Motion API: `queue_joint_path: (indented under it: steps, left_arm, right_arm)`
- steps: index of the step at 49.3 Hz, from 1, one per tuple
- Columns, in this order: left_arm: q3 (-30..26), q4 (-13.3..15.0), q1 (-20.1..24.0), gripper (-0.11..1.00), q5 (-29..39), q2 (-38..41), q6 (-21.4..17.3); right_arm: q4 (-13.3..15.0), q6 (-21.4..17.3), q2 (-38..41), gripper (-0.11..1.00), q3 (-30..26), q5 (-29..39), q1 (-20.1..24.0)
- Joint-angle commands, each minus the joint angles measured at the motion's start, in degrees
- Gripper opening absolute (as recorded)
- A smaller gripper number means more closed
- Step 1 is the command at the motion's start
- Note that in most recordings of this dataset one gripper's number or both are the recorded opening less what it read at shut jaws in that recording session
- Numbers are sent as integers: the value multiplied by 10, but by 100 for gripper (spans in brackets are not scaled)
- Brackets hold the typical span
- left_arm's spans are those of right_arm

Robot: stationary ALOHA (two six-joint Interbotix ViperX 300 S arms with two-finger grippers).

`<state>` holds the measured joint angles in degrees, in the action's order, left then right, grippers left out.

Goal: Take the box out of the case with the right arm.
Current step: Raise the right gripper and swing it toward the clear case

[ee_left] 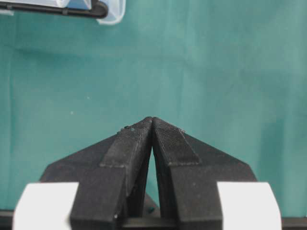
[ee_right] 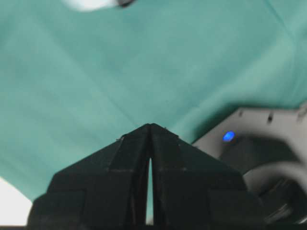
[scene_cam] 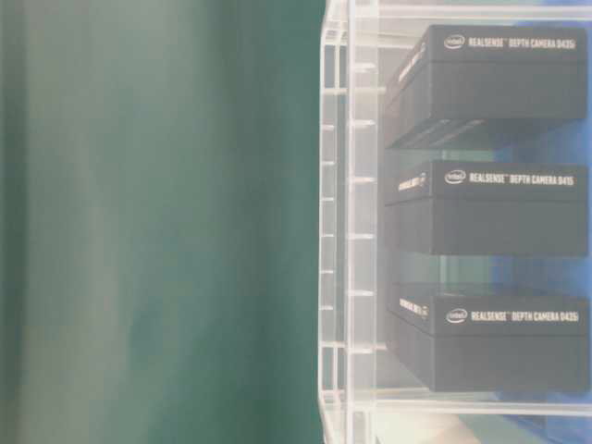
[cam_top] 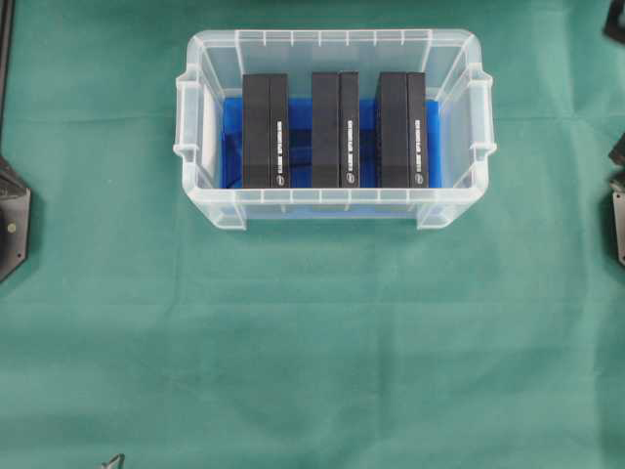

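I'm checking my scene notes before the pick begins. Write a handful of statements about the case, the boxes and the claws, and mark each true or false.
1. Three black boxes stand in the case. True: the left box, middle box and right box.
2. The case has a red bottom lining. False: it is blue.
3. The right claw is shut. True: its tips meet over the green cloth.
4. The left claw holds a box. False: it is shut on nothing, above bare cloth.
5. One box lies outside the case on the cloth. False: all three are inside.
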<state>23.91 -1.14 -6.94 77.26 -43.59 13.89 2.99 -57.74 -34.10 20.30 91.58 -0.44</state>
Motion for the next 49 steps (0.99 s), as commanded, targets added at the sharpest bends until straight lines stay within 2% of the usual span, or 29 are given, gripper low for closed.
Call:
queue_joint_path:
  steps: [1,10,14,17,24,29,36,49]
  left_arm:
    - [-16,0,-2,2,-2,1,-1]
    - [-16,0,-2,2,-1,0,-2]
    - [-16,-1,-2,2,1,-1,-2]
    - [-16,-2,-2,2,1,-3,-2]
    - [-16,-2,-3,2,1,-3,-3]
    - [-16,-3,-2,2,1,-3,-4]
    - [-16,-3,-2,2,2,-4,-4]
    - [-16,-4,-2,2,3,-4,-4]
  right_arm:
    - [4,-70,4,1,-15,11,-2]
    - [4,-217,4,1,-13,11,-1]
    - [6,-261,4,1,-11,11,-1]
    - [10,-274,5,1,-11,10,-2]
    - [12,-276,10,1,-9,10,-1]
    - [26,-273,13,0,-10,10,-4]
    - [33,-265,14,0,-9,10,-41]
    - [36,-154,18,1,-9,-10,-154]
